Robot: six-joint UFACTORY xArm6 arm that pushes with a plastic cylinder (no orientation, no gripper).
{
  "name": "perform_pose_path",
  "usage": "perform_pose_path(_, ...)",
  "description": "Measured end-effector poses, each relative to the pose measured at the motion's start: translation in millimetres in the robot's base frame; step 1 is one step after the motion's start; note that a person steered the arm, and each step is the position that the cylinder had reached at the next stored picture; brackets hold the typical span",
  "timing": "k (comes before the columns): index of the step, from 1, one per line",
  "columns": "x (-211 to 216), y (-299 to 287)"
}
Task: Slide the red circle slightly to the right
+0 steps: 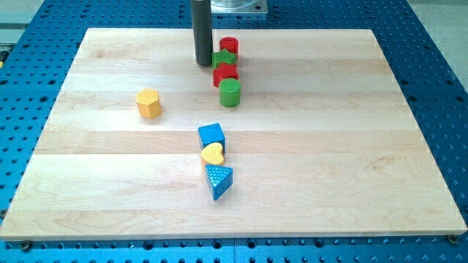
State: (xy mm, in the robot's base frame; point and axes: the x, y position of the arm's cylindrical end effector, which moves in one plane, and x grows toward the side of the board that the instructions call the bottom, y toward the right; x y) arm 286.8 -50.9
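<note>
The red circle (229, 45) stands near the board's top edge, at the head of a short column of blocks. Below it sit a green star (224, 58), a second red block (225, 74) and a green cylinder (229, 93). My tip (202, 64) is at the end of the dark rod, just left of the green star and slightly below-left of the red circle, close to the column. I cannot tell if it touches the star.
A yellow hexagon (148, 103) lies at the view's left. A blue cube (211, 136), a yellow heart (213, 154) and a blue triangle (218, 180) form a column lower down. The wooden board (351, 146) lies on a blue perforated table.
</note>
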Motion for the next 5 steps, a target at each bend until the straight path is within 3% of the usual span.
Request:
perform_pose_path(2, 0.0, 20.0)
perform_pose_path(4, 5.0, -4.3)
perform_pose_path(5, -25.1, -16.8)
